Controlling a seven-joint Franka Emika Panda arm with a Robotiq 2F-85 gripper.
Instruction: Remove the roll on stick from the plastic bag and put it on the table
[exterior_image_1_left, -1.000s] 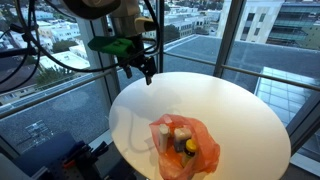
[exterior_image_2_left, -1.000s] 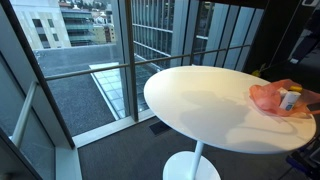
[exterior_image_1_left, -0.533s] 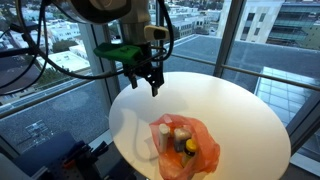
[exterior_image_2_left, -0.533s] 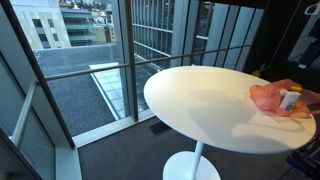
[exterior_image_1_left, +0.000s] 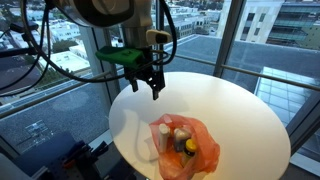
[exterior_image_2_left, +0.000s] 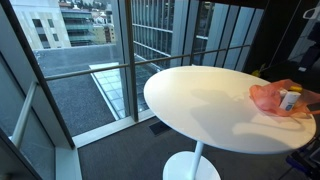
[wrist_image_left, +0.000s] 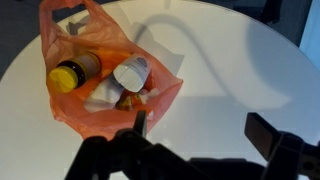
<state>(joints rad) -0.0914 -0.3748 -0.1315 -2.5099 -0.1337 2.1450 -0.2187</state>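
An orange plastic bag (exterior_image_1_left: 186, 146) lies open on the white round table (exterior_image_1_left: 235, 105), near its front edge; it also shows in the other exterior view (exterior_image_2_left: 278, 97). In the wrist view the bag (wrist_image_left: 95, 95) holds a white-capped roll-on stick (wrist_image_left: 131, 72), a yellow-capped brown bottle (wrist_image_left: 70, 75) and some small items. My gripper (exterior_image_1_left: 152, 88) hangs above the table's far left part, apart from the bag. In the wrist view its fingers (wrist_image_left: 205, 128) are wide apart and empty, with the bag just up and left of them.
The table (exterior_image_2_left: 200, 100) stands beside floor-to-ceiling windows with a railing (exterior_image_1_left: 60, 100). Cables hang from the arm at the upper left (exterior_image_1_left: 30, 45). Bare table top (wrist_image_left: 240, 70) lies to the right of the bag in the wrist view.
My gripper has moved a little to the right and down, over the table and closer to the bag. It has stayed open. The bag has not moved.
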